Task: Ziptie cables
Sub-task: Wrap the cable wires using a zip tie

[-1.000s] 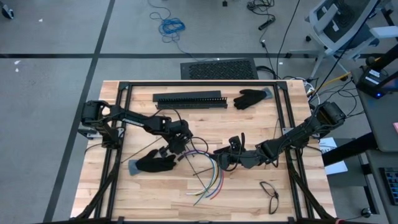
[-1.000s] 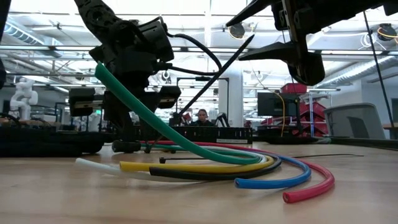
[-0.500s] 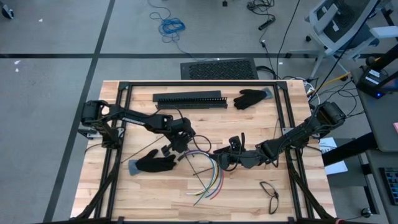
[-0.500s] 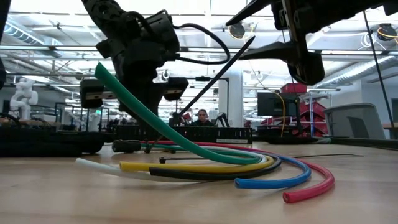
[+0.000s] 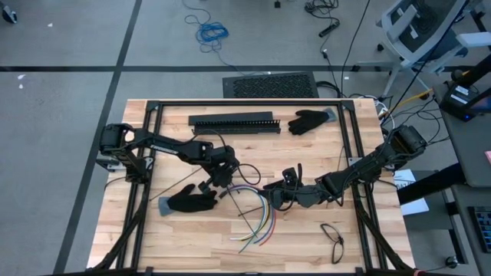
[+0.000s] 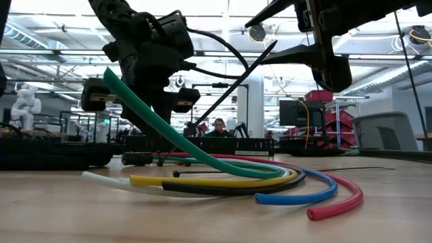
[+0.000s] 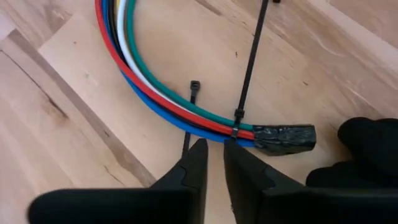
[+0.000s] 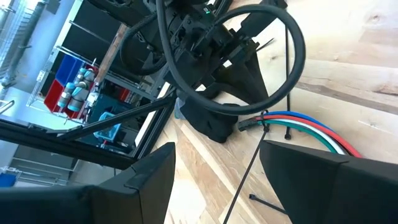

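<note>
One surface carries everything. Two dark arms reach over it, each ending in one hand: the left hand and the right hand.

The cables in the bundle show six colours in the low view: one green, one white, one yellow, one black, one blue, one red.

Two zip ties show in the left wrist view: one zip tie cinched around the bundle, and one loose zip tie lying under it.

Two black gloves lie on the surface: one near glove, one far glove.

One slotted bar. One pair of glasses. One person shows in the background.
</note>
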Robot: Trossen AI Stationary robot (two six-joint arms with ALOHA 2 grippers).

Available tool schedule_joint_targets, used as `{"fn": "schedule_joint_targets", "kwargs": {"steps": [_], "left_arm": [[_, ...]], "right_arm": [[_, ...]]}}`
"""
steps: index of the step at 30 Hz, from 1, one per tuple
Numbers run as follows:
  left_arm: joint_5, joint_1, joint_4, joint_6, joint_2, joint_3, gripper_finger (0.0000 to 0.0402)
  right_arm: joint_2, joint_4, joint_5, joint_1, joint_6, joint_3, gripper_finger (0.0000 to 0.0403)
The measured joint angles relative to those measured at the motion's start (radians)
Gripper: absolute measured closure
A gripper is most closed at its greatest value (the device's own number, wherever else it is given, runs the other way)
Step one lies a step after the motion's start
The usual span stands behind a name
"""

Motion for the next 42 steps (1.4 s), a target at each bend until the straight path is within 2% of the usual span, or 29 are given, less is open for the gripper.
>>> {"fn": "schedule_joint_targets", "kwargs": {"steps": [6,10,16,26,42], "left_arm": [[0.000,0.000,0.001,0.031,0.000,0.000,0.0293],[0.000,0.000,-0.006,0.057,0.009,0.000,0.0286],[0.026,0.000,-0.016,0.080,0.010,0.000,0.0287],[0.037,0.005,-0.013,0.082,0.017,0.000,0.0325],[0.033,0.005,-0.002,0.083,0.046,0.000,0.0327]], "right_arm": [[0.000,0.000,0.000,0.000,-0.002,0.000,0.0172],[0.000,0.000,0.000,0.000,-0.004,0.000,0.0172],[0.000,0.000,0.000,0.000,-0.004,0.000,0.0172],[0.000,0.000,-0.001,0.000,-0.008,0.000,0.0172],[0.000,0.000,-0.001,0.000,-0.007,0.000,0.0172]]}}
